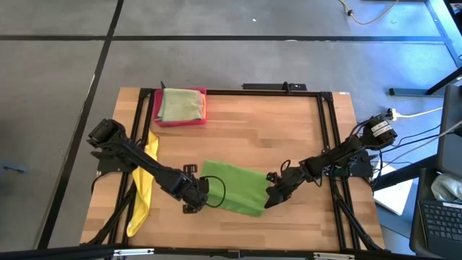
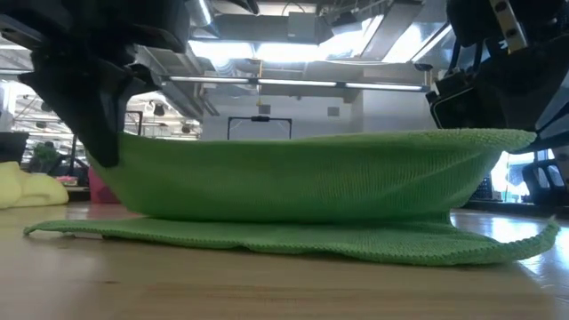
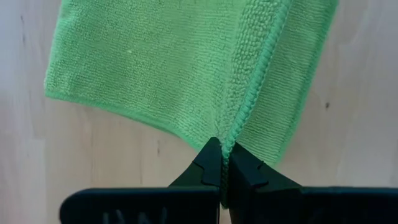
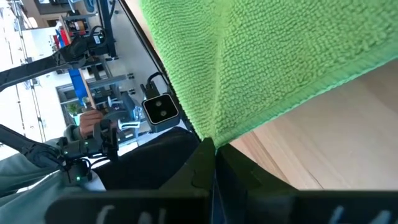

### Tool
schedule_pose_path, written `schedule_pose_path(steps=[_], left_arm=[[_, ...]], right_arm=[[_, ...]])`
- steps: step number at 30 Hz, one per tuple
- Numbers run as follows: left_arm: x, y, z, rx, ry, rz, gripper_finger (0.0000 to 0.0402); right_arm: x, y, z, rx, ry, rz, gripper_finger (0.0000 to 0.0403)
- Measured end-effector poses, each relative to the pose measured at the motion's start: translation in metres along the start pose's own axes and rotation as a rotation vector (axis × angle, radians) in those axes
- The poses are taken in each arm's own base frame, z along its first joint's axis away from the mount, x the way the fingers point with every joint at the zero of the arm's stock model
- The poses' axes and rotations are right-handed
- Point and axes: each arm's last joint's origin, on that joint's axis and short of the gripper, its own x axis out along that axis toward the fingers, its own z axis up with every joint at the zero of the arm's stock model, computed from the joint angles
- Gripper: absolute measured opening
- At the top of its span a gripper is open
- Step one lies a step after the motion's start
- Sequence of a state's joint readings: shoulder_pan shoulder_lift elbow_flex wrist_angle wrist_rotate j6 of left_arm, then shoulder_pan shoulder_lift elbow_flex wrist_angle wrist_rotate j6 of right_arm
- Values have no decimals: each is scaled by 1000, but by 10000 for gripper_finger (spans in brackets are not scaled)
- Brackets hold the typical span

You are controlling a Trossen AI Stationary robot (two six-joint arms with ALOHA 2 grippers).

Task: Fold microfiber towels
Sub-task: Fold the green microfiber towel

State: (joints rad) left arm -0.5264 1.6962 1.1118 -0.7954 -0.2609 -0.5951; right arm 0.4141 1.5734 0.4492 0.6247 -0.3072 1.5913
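the bright green towel is lying near the front middle of the wooden table, with one edge raised off the surface. the left gripper is sitting at the towel's left end, its fingers pressed together on the hemmed edge. the right gripper is sitting at the opposite end, its fingers closed tight on a corner, as its wrist view shows. in the low view the raised layer is sagging between the two ends like a shallow hammock while the lower layer is resting flat on the wood.

handling judgement: the cloth is looking light, thin and fully limp. it is offering no stiffness, so any unsupported span is going to droop. the looped pile is likely gripping the wood a little, so dragging may bunch the lower layer. the stitched hem at the corners is the firmest place to take hold, and both grippers are already there.

a yellow towel is hanging over the left table edge. a pale olive-green towel is lying folded in the pink-red tray at the back.
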Motion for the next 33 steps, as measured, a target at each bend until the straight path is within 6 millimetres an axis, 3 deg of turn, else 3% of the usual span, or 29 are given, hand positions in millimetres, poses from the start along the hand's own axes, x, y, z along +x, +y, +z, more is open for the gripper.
schedule_pose_path(steps=[16,27,33], left_arm=[[4,-5,-2,17,-4,20,0],[3,-13,-5,38,7,-32,0],[0,-21,-11,67,25,-70,0]], right_arm=[[0,0,0,-8,1,5,26],[0,4,-1,-20,11,40,129],[0,4,-1,-20,10,41,151]])
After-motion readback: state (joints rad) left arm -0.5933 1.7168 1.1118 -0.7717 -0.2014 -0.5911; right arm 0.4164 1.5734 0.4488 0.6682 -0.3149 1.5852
